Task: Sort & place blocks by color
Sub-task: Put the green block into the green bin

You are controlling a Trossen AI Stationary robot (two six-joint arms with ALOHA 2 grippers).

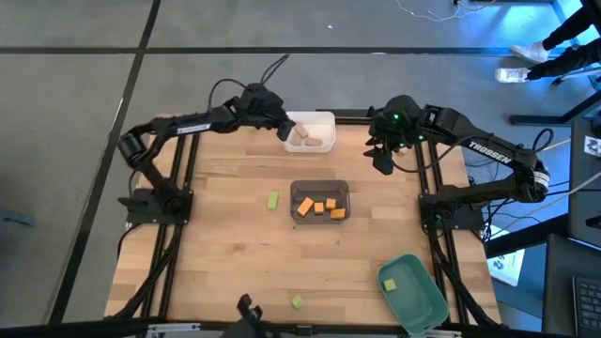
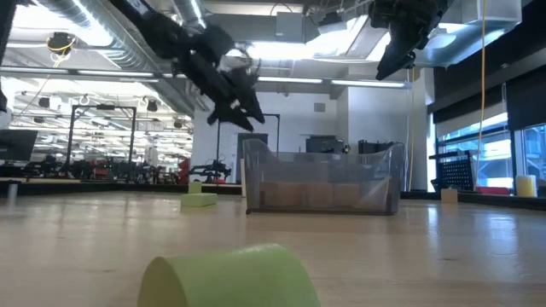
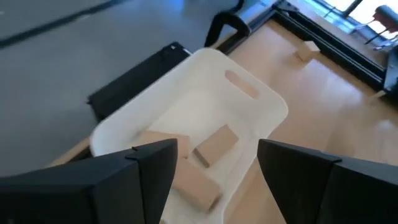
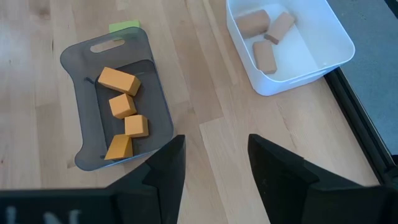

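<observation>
**A:** Green block [image 2: 229,275] fills the low view's bottom; another [image 1: 273,200] lies left of the grey bin [image 1: 319,184].

**B:** Left gripper [image 1: 285,129], jaws apart and empty, hangs over the white bin [image 1: 324,118] holding 3 tan blocks [image 4: 266,36]. Right gripper [image 1: 384,160] waits, jaws apart. Next: fetch a green block for the green bin [image 1: 424,302].

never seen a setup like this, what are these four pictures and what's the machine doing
It is a robot with two dark arms at a wooden table, each ending in a two-finger gripper. One picture looks straight down, one looks level across the tabletop, and two come from cameras on the wrists. The left gripper hangs open over the white bin, where tan blocks lie. The right gripper hovers open and empty near the table's far right. Four orange blocks sit in the grey bin. One green block is in the green bin; three others are loose on the table.
</observation>
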